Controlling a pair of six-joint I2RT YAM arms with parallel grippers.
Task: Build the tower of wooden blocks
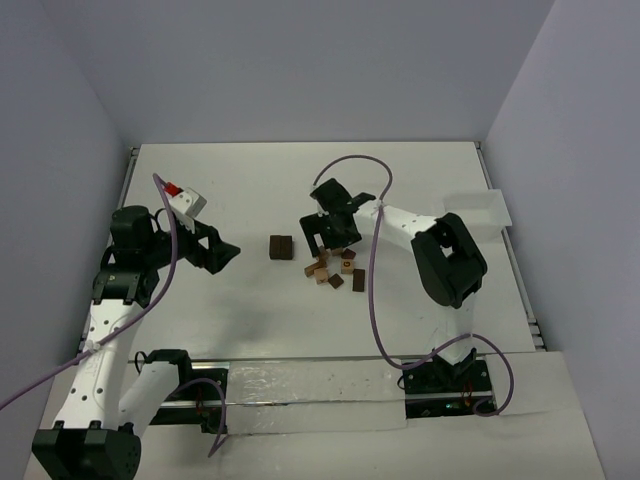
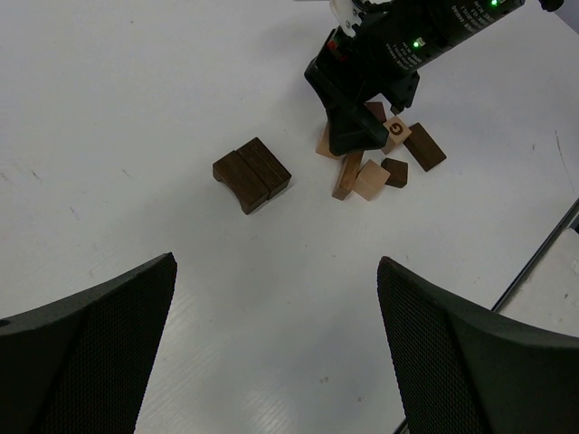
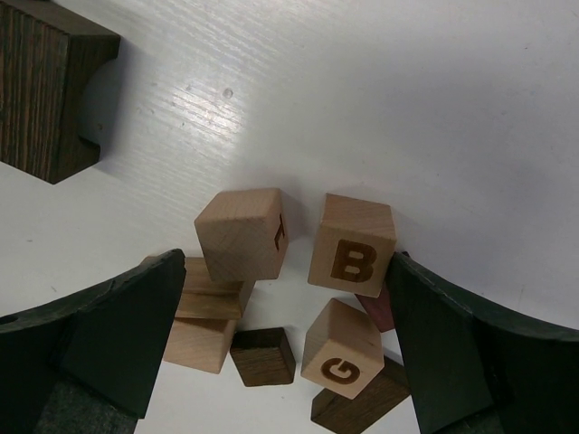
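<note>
On the white desk [image 1: 400,180], a loose pile of small wooden blocks [image 1: 335,272], tan and brown, lies unstacked. The right tool [image 1: 330,242] hangs over its far edge, jaws spread. Two larger dark brown blocks sit apart, between the pile and the left tool [image 1: 226,252]. A white tray [image 1: 478,210] rests near the desk's right edge.
</note>
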